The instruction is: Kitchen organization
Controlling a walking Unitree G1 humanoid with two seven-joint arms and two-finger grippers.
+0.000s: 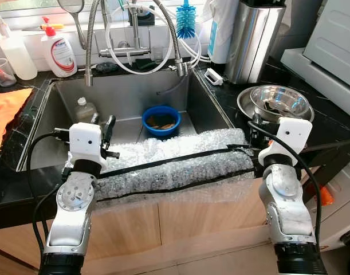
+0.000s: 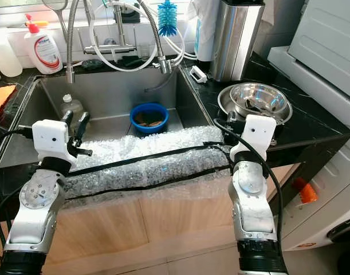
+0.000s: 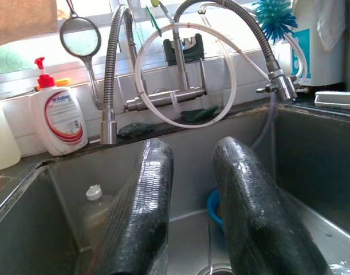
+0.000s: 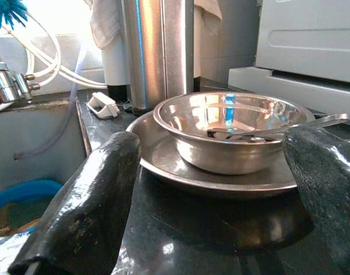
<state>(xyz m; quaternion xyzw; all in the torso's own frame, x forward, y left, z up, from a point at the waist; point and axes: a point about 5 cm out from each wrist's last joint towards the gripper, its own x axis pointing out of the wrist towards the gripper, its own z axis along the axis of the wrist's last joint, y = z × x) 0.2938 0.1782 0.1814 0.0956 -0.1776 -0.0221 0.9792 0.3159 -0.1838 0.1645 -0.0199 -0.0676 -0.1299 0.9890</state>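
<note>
Steel mixing bowl (image 1: 279,102) with utensils inside is seen nested on a round steel plate (image 1: 244,106) on the black stone counter (image 1: 326,123), at about 2 o'clock from the middle of the head views. The right gripper (image 4: 209,217) is held low over the counter directly in front of this bowl, its two black fingers (image 4: 86,200) spread wide apart with nothing between them; the bowl is framed in the gap but is not touched. A tall cylindrical steel container (image 1: 252,40) is stood behind the bowl at 1 o'clock.

A stainless steel sink (image 1: 123,97) is set in the middle of the scene. A round blue plastic bowl (image 1: 161,121) holding brownish scraps is placed on the sink floor near 12 o'clock, and a small clear plastic bottle with a white cap (image 1: 85,110) is stood at the sink's left side, near 10 o'clock. The left gripper (image 3: 189,212) is held over the sink's left part, just beside that bottle, with its fingers (image 3: 140,212) parted by a narrow gap and nothing clasped.

A sheet of bubble wrap with two black bands (image 1: 175,169) is draped over the sink's near edge between the two arms. A white soap bottle with a red pump (image 1: 58,50) is set on the ledge at 11 o'clock, and a blue bottle brush (image 1: 185,22) is hung near the coiled steel taps (image 1: 91,46).
</note>
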